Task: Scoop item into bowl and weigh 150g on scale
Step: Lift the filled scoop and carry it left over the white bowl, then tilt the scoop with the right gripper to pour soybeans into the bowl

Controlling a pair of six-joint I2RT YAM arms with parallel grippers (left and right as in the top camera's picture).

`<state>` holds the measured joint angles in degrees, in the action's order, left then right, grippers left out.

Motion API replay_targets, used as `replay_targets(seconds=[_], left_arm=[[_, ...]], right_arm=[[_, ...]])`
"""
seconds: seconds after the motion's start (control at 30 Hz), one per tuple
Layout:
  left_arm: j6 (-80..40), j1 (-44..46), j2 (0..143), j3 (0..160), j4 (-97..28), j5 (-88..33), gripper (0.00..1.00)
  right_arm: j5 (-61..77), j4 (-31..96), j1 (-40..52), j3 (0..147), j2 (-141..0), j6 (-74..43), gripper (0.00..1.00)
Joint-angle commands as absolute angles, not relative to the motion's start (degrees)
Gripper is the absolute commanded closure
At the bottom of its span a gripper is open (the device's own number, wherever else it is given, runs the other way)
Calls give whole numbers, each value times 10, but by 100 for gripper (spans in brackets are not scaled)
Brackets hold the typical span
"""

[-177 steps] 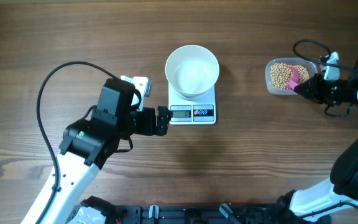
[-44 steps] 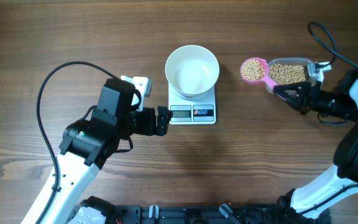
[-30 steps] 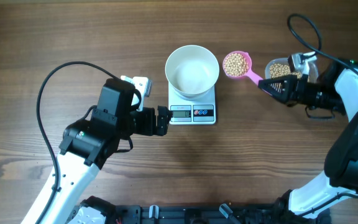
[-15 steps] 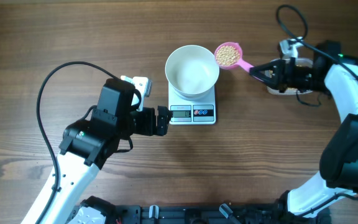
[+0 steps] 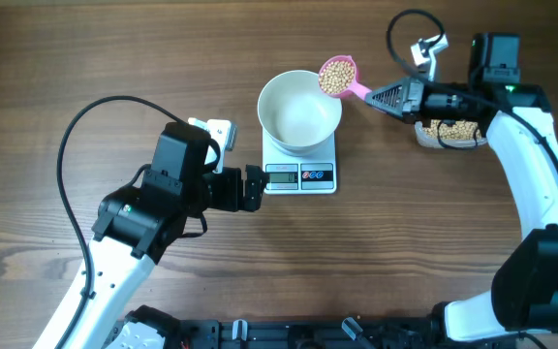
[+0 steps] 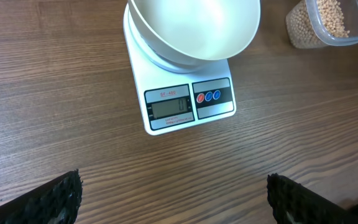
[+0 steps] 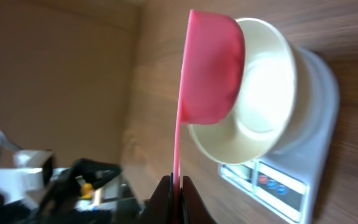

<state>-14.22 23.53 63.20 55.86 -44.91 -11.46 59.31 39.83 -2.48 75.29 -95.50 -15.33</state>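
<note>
A white bowl (image 5: 299, 111) stands empty on the white scale (image 5: 299, 174), also seen in the left wrist view as bowl (image 6: 191, 31) on scale (image 6: 179, 102). My right gripper (image 5: 387, 97) is shut on the handle of a pink scoop (image 5: 337, 76) heaped with tan beans, held over the bowl's upper right rim. In the right wrist view the scoop (image 7: 210, 68) shows from below against the bowl (image 7: 260, 93), its handle pinched at my right gripper (image 7: 176, 182). My left gripper (image 5: 256, 188) stands open just left of the scale's display, nothing between its fingers (image 6: 58, 199).
A clear plastic tub of beans (image 5: 449, 131) sits right of the scale under the right arm; it also shows as tub (image 6: 328, 25). A black cable (image 5: 85, 136) loops over the table at the left.
The right arm has carried the full scoop leftward and away from the tub, from right of the bowl to over its rim. The left arm has not moved.
</note>
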Motion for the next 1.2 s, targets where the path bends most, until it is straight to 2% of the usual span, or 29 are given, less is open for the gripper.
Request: replay_targets(seconds=[0.0, 0.53, 0.9, 1.17], left_arm=[[-137, 238, 630, 560, -448, -121, 0], [-137, 238, 630, 560, -448, -121, 0], [-137, 238, 630, 560, -448, -121, 0], [-137, 238, 630, 560, -448, -121, 0]], right_arm=[[512, 402, 4, 766, -945, -121, 95], [293, 390, 145, 766, -945, -43, 95], [133, 380, 212, 766, -945, -27, 95], [83, 363, 237, 766, -945, 5, 95]])
